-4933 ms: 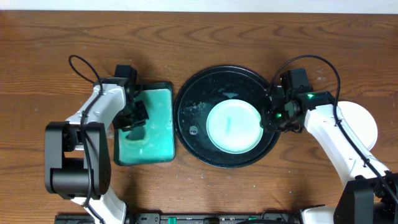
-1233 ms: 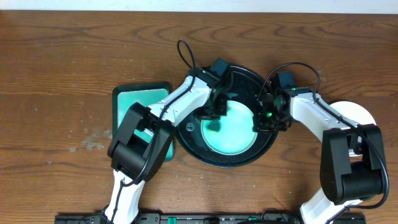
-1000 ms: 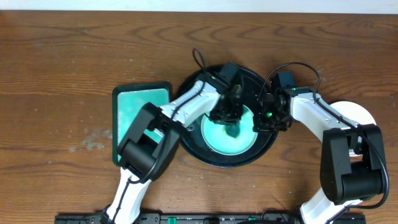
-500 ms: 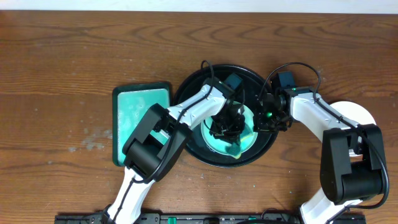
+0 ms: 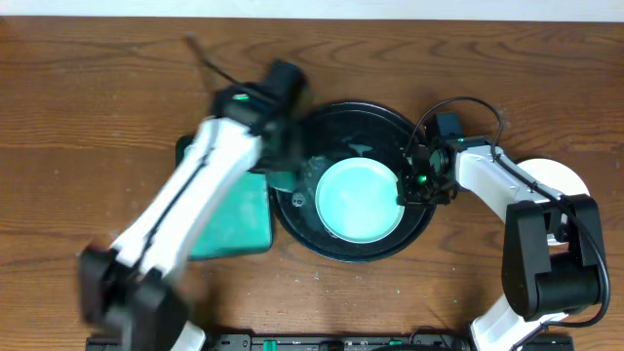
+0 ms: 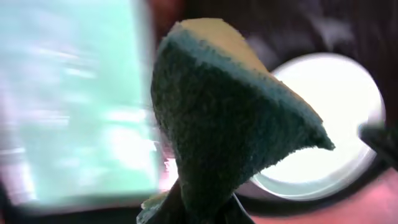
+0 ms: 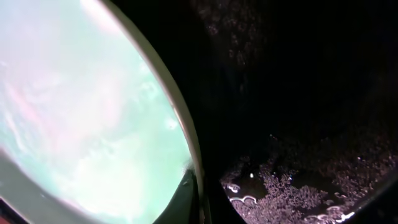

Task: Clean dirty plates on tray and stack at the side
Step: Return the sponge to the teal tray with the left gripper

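one pale mint plate (image 5: pixel 359 200) lies flat and face up in the black tray (image 5: pixel 380 125), a little right and near of its middle. being round, it has no long axis. the right gripper (image 5: pixel 417 185) is nipped onto its right rim, one finger (image 7: pixel 183 196) against the edge. the left gripper (image 6: pixel 200 210), blurred over the tray's left rim, is clamped on a dark green sponge (image 6: pixel 230 124). the plate looks evenly mint, glossy and wet. foam specks dot the tray. a white plate (image 5: pixel 567 185) sits well to the right, under the right arm.
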Robot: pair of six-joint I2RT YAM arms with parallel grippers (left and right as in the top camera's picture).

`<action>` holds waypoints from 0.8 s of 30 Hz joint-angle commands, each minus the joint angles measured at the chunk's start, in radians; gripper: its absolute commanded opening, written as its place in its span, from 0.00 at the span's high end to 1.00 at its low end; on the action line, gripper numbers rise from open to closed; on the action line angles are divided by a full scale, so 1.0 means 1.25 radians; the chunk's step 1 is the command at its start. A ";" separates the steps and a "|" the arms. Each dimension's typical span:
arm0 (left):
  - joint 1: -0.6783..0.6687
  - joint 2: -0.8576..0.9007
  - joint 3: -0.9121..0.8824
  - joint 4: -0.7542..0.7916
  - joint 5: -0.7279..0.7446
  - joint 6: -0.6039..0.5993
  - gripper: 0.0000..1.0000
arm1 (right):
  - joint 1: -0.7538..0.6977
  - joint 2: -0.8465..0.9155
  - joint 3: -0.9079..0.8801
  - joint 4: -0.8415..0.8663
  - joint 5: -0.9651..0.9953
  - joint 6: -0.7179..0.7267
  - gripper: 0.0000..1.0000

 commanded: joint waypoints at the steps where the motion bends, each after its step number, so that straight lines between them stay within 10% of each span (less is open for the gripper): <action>1: 0.075 -0.031 -0.003 -0.046 -0.203 -0.007 0.93 | 0.002 0.023 -0.006 0.062 0.031 0.007 0.99; 10: 0.226 0.019 -0.293 0.133 -0.086 -0.037 0.69 | 0.010 0.023 -0.006 0.068 0.031 0.042 0.99; 15: 0.235 0.004 -0.273 0.108 -0.071 -0.022 0.61 | 0.025 0.013 0.001 0.071 0.031 0.042 0.99; 18: 0.235 -0.057 -0.224 0.049 -0.071 -0.022 0.37 | 0.049 -0.053 0.017 0.067 0.031 0.034 0.98; 24: 0.235 -0.241 -0.190 0.035 -0.070 -0.023 0.32 | 0.160 -0.231 0.055 0.123 0.146 -0.022 0.99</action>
